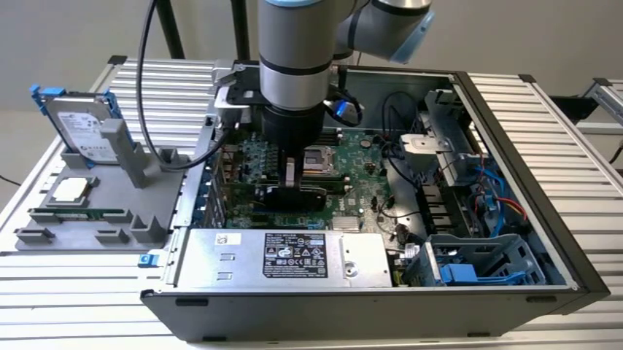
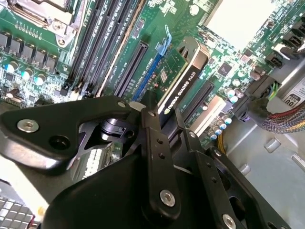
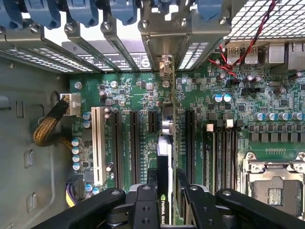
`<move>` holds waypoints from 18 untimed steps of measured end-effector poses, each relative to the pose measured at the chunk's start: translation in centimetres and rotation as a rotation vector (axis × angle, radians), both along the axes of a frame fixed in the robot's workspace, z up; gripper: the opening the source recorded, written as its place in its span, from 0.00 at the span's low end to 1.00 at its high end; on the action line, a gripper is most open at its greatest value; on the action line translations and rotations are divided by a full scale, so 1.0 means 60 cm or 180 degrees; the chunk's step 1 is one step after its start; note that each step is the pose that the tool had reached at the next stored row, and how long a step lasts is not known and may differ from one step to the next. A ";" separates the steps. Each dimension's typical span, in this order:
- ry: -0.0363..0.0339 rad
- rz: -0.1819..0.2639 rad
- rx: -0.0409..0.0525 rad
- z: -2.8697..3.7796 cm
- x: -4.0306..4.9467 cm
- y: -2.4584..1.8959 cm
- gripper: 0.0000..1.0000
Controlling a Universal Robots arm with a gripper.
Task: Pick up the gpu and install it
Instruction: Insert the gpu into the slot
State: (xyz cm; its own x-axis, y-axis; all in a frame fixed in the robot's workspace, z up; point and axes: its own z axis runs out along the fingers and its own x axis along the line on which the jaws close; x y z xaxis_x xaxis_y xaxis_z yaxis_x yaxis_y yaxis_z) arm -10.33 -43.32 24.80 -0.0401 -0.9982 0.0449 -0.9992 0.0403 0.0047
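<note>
Fingers of the gripper [image 1: 294, 177] are pinched on the gpu [image 1: 297, 195], which stands on edge down inside the open computer case [image 1: 506, 277], right over the green motherboard [image 1: 365, 197]. In the first wrist view the card [image 3: 164, 157] runs between the long black slots [image 3: 126, 148], its metal end at the rear bracket openings. Outside the case, toward the exterior view's left, a hard drive [image 1: 83, 127] stands upright in a grey holder [image 1: 87, 219].

One high camera, two riding the wrist.
The exterior view looks down into the open computer case [image 1: 545, 240]; both wrist views sit close over its motherboard [image 3: 128, 95], facing different ways.
</note>
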 end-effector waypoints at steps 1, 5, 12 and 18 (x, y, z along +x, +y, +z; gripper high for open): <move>0.0001 0.0000 -0.0001 -0.001 0.000 -0.0001 0.00; 0.0000 -0.0001 0.0002 -0.007 0.000 0.0001 0.00; 0.0000 0.0000 0.0001 -0.007 0.000 0.0000 0.00; 0.0001 0.0000 0.0001 -0.007 0.001 -0.0001 1.00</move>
State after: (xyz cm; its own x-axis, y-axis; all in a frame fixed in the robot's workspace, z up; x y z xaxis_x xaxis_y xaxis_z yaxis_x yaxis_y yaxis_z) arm -10.30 -43.32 24.40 -0.0400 -0.9982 0.0447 -0.9992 0.0403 0.0049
